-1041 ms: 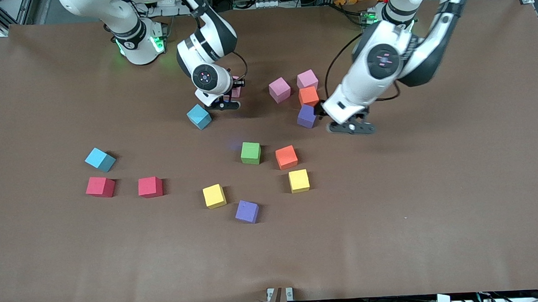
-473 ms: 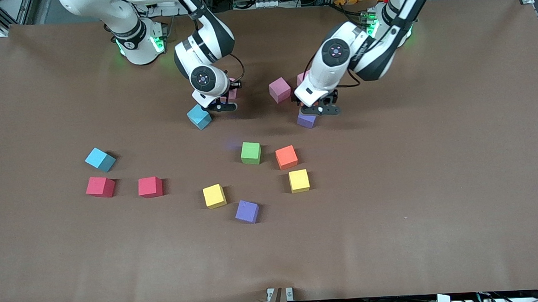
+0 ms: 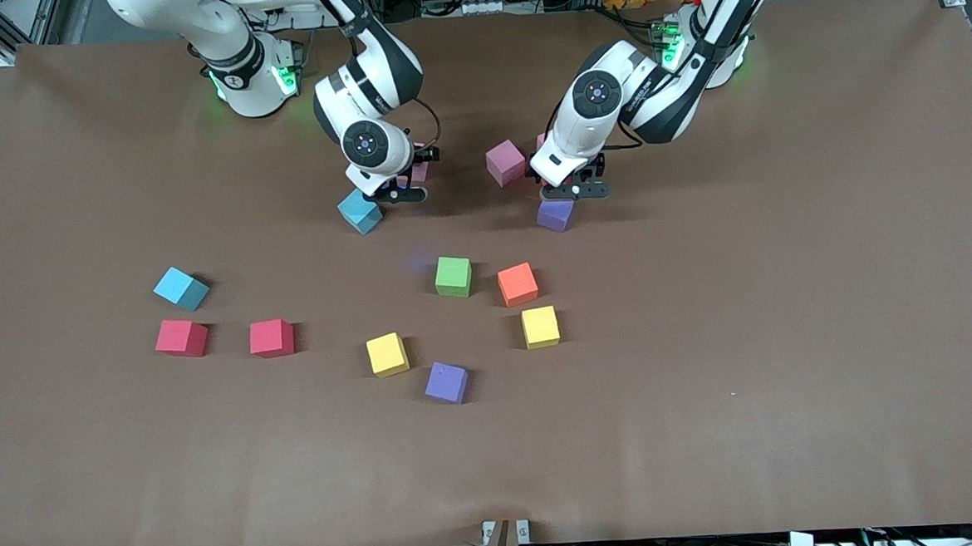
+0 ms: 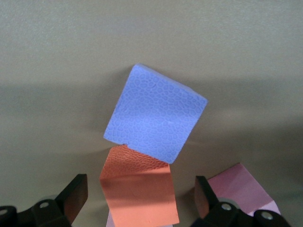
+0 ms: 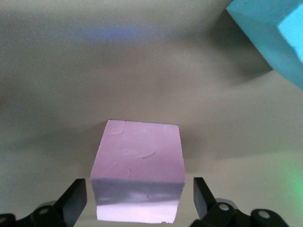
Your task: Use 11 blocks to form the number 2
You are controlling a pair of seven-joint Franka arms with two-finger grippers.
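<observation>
Blocks lie spread on the brown counter, no number 2 made | left gripper low over orange block, jaws wide, not holding | purple block touches the orange one, nearer the front camera | right gripper low at pink block, jaws wide | blue block just beside it.

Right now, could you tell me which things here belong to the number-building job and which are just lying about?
Job: orange block between the left gripper's open fingers; pink block between the right gripper's open fingers; the other coloured blocks, such as the green block.
Lying about: metal bracket at the table's edge nearest the front camera.
</observation>
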